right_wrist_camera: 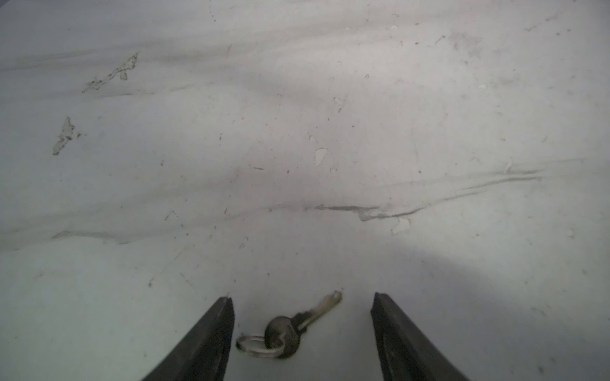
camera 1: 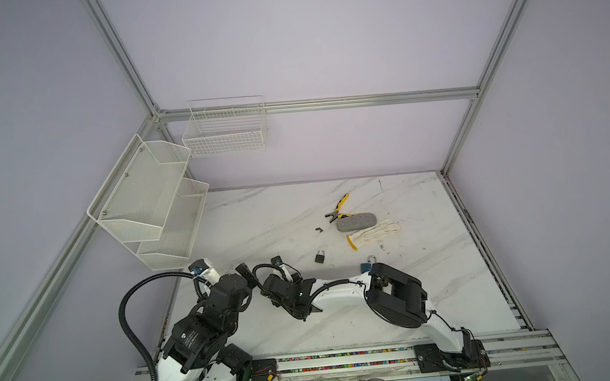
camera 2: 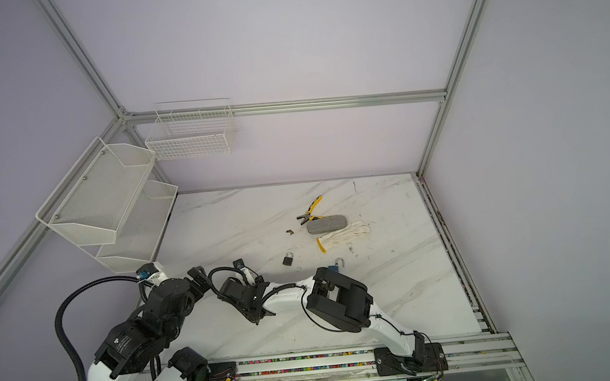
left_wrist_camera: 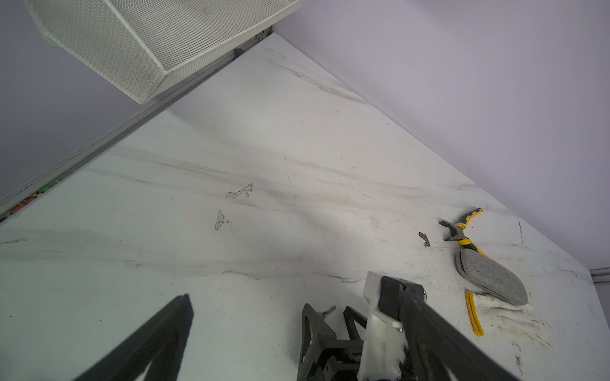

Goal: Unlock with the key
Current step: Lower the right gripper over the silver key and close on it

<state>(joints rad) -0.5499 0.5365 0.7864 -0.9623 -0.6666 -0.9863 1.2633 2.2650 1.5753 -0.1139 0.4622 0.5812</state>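
Right tool (right_wrist_camera: 302, 296) astride key (right_wrist_camera: 287, 331), hidden overhead

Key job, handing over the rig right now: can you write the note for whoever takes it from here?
Left claw: wide open, empty.
Right claw: open, empty, one finger on each side of the key, apparently not touching it.
Key: flat on the table with its ring, not picked up.
Locks: black padlock and blue padlock lie on the table, no key in either. The blue one is partly hidden behind the right arm.
Done: only the line-up on the key.
Left: grasp the key, insert it and turn. Which padlock it fits cannot be told.
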